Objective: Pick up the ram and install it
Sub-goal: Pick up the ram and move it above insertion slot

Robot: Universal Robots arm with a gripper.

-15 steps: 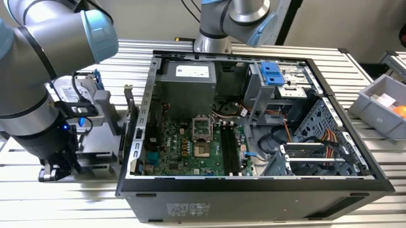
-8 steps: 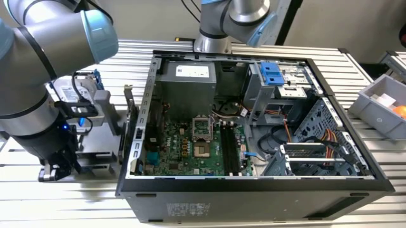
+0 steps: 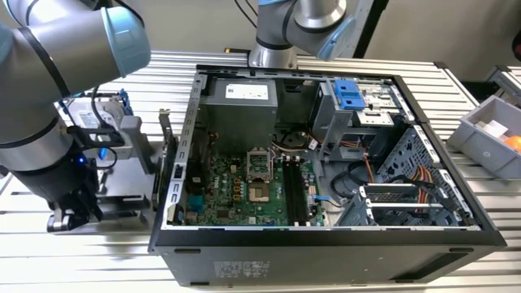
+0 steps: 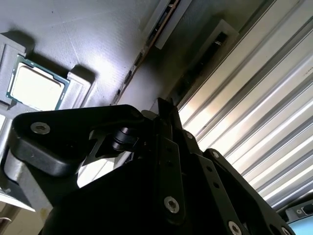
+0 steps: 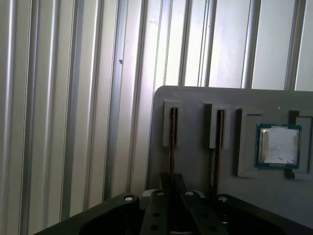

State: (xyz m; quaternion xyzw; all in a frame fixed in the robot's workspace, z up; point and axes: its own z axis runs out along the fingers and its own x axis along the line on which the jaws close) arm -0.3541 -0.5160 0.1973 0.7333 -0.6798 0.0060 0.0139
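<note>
Though edge-on, ram [image 5: 171, 142] thin, dark.

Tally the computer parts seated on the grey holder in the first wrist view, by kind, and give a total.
Ram sticks, standing on edge: 2
Processor chip: 1
Total: 3

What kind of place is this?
Probably a robot lab for building computers: a robot arm beside an open computer case on a slatted metal table, plus a processor chip in a grey tray.
</note>
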